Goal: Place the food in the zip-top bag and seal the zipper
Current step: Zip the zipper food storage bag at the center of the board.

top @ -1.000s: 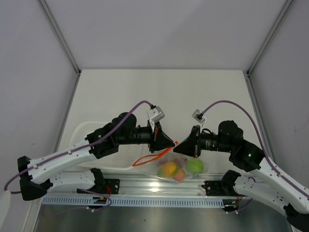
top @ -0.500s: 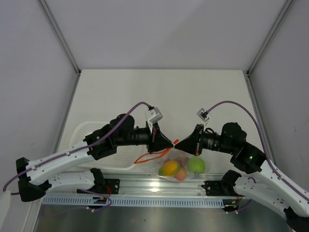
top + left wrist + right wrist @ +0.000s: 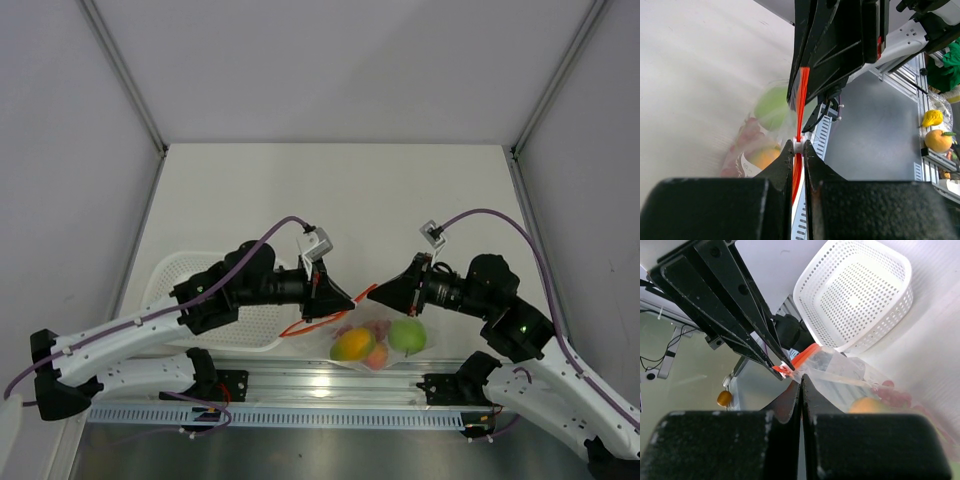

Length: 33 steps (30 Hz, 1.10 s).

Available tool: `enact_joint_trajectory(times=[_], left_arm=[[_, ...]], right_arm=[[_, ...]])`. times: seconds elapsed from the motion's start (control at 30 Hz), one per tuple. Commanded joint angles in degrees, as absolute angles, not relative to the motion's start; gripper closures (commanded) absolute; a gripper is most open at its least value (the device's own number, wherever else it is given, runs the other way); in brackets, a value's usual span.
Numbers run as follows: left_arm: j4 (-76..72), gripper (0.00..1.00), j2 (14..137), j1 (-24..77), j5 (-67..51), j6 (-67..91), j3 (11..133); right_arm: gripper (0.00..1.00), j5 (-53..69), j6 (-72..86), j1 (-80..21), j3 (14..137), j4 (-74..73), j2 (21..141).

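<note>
A small clear crinkly plastic bag (image 3: 380, 340) sits by the worktop's (image 3: 330, 200) near edge. It holds a green toy apple (image 3: 405, 337), a yellow-orange mango (image 3: 351, 346) and what seems to be a peach (image 3: 376, 359). The left gripper (image 3: 799, 145) and right gripper (image 3: 800, 376) both clench its orange-red zipper strip (image 3: 801, 100).

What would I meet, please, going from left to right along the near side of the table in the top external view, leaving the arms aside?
white basket → mango → peach → green apple; the three fruits lie inside the zip-top bag.
</note>
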State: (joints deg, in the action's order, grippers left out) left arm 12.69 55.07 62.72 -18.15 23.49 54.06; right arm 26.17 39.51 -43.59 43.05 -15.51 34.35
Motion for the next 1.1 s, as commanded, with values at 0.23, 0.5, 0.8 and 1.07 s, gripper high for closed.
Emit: enact_joint_trajectory(times=[0.23,0.5,0.8,1.07], left_arm=[[16.96,0.99,51.42,63.02,-17.93,23.38,51.51],[17.75,0.99,49.83,63.02,-16.88,23.38,49.83],[18.28,0.99,49.31,63.02,-16.44,22.94,49.57],[18.37,1.0,49.04,63.02,-16.26,22.76,49.31]], right_arm=[[1.0,24.96,40.43,-39.47,44.3,-12.65,33.13],[1.0,25.49,40.34,-36.48,44.12,-14.85,33.49],[1.0,26.54,40.52,-31.56,44.21,-17.75,33.57],[1.0,25.75,39.38,-27.69,44.38,-22.66,33.57]])
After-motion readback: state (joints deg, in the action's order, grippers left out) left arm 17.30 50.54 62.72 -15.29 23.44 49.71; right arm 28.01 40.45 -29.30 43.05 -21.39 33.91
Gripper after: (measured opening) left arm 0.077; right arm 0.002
